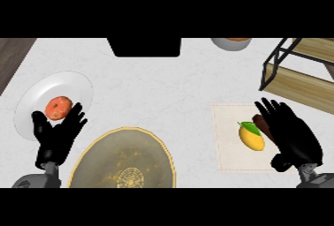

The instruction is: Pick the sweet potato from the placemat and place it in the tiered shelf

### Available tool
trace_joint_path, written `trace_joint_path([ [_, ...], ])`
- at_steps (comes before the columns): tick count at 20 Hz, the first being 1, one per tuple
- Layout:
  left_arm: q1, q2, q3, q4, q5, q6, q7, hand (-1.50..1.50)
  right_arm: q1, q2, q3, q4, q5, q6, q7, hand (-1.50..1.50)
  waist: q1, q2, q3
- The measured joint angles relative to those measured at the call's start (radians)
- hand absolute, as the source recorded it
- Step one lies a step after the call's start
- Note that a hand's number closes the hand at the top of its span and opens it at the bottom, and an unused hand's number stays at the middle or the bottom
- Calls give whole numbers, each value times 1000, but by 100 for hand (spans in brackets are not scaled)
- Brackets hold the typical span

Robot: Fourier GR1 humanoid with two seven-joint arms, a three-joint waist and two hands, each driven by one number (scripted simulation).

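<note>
Taking the placemat (229,163) as my landmark: the sweet potato (260,122) lies on its far right part, a dark brown body of which I see only a short stretch. What shows seems to run lengthwise from the mat's far edge toward its near right corner; which end is which I cannot tell, because my right robot hand (292,139) covers most of it.

That right robot hand hangs over the mat's right edge, fingers straight and spread, pointing away from me, grasping nothing. The sweet potato peeks out along the left side of its fingers, partly under them; I cannot say whether they touch it.

Just left of the sweet potato, near the mat's middle, lies a yellow lemon (252,137) with a green leaf at its far end, its long axis roughly parallel to the sweet potato.

The tiered shelf (301,70), black frame with wooden boards, stands beyond the mat's far right corner on the worktop (169,84).

Well to the left of the mat sits a gold plate (122,161) with an ornamental emblem; I can read no writing on it. Farther left, a white plate (55,103) carries a reddish fruit (58,107). My left robot hand (60,134) rests there, released, fingers up, its fingertips at the fruit's near side.
</note>
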Motion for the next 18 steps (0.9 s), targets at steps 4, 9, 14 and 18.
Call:
trace_joint_path([
  [4,-2,-10,9,16,-17,-7,-18,0,-18,33,-23,83,60,-54,-25,-150,0,0,1],
  [9,9,-25,10,-14,-31,-6,10,0,-43,53,-62,153,110,-94,-67,-150,0,1,0],
  [14,16,-30,24,-19,-36,-23,6,0,-63,92,-87,237,139,-161,-130,-150,0,0,-1],
  [18,2,-28,42,-3,-41,-34,11,0,-115,118,-115,317,153,-181,-179,-150,2,-2,-3],
])
